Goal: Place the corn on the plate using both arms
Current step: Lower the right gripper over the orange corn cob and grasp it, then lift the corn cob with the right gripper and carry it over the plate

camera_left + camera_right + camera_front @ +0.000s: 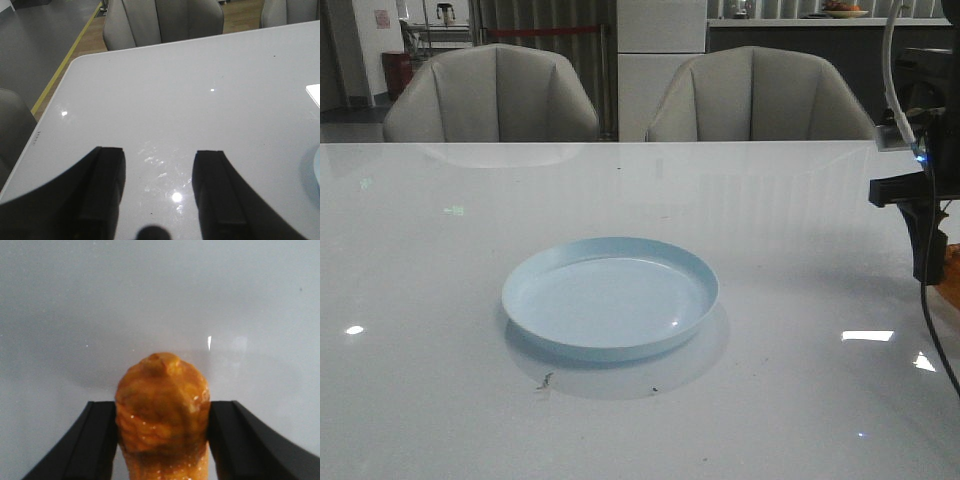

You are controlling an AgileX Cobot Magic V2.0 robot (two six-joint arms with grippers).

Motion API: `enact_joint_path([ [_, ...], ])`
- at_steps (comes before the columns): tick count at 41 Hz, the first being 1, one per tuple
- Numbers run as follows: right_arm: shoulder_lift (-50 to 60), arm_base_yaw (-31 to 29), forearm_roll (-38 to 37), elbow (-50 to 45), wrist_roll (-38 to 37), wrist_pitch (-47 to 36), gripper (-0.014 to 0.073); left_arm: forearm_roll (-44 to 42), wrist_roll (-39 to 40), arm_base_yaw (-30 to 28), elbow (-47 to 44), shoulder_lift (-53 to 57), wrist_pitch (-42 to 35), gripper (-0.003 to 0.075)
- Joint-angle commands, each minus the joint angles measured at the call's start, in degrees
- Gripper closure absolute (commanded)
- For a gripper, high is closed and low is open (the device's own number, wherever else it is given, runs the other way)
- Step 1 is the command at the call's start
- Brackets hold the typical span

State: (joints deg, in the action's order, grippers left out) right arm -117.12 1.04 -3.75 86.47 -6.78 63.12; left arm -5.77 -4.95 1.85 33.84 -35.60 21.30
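The pale blue plate [610, 296] lies empty in the middle of the white table; a sliver of its rim shows in the left wrist view [317, 172]. My right gripper [162, 410] is shut on the orange corn [161, 385], one finger pressed on each side, the cob's rounded end sticking out past the fingertips just above the table. In the front view the right arm [927, 215] stands at the far right edge, well right of the plate, with a bit of the corn [951, 282] showing. My left gripper [159, 155] is open and empty over bare table, left of the plate.
Two grey chairs [490, 95] stand behind the table's far edge. A light's white reflection shows on the table at the edge of the left wrist view. The table's left edge and corner [60, 80] show there, with floor beyond.
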Motion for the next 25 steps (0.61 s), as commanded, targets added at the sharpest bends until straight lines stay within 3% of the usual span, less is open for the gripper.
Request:
enact_joint_path([
  [1,1.53,-0.24,-0.35,1.09,0.89,0.82,0.0545,0.07,0.69,-0.17,1.73,0.11,-4.98,0.0340],
  [9,1.53,0.93,1.92,7.05,4.16,4.06,0.0529,0.07,0.69,-0.17,1.73,0.11,-4.98,0.0340],
  [18,1.53,5.23,6.05,24.20,6.25,10.66,0.0529,0.07,0.69,-0.17,1.73,0.11,-4.98,0.0340],
  [25,1.51,10.63,12.89,35.81,7.25,10.38,0.0529,0.07,0.69,-0.17,1.73,0.11,-4.98,0.0340],
])
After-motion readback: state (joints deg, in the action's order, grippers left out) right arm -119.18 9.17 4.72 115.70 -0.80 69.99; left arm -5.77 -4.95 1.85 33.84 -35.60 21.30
